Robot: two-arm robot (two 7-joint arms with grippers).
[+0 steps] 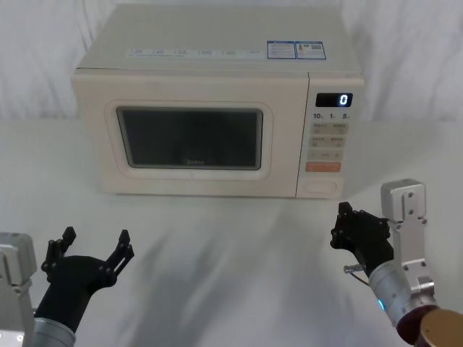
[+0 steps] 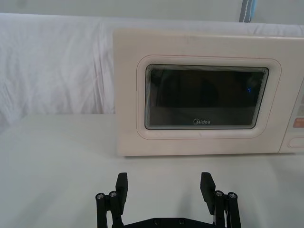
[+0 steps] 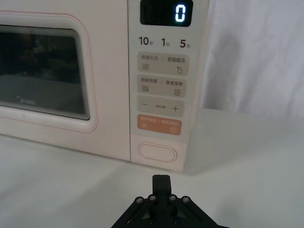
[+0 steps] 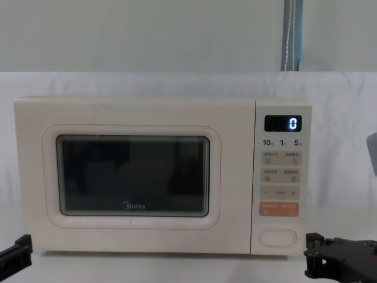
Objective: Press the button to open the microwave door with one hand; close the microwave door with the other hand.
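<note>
Our left gripper hovers low over the table with its fingers spread wide, holding nothing, well short of the shut microwave door, a stiff hinged panel we judge best pushed flat. Right of it, the button at the keypad's foot likely needs one firm poke; our right gripper, fingers together, sits just before it.

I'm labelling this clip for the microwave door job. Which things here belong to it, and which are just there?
For the job:
button
microwave door, shut
right claw, shut, facing the button
left claw, open, before the door

Just there:
orange key
display
white cloth
</note>
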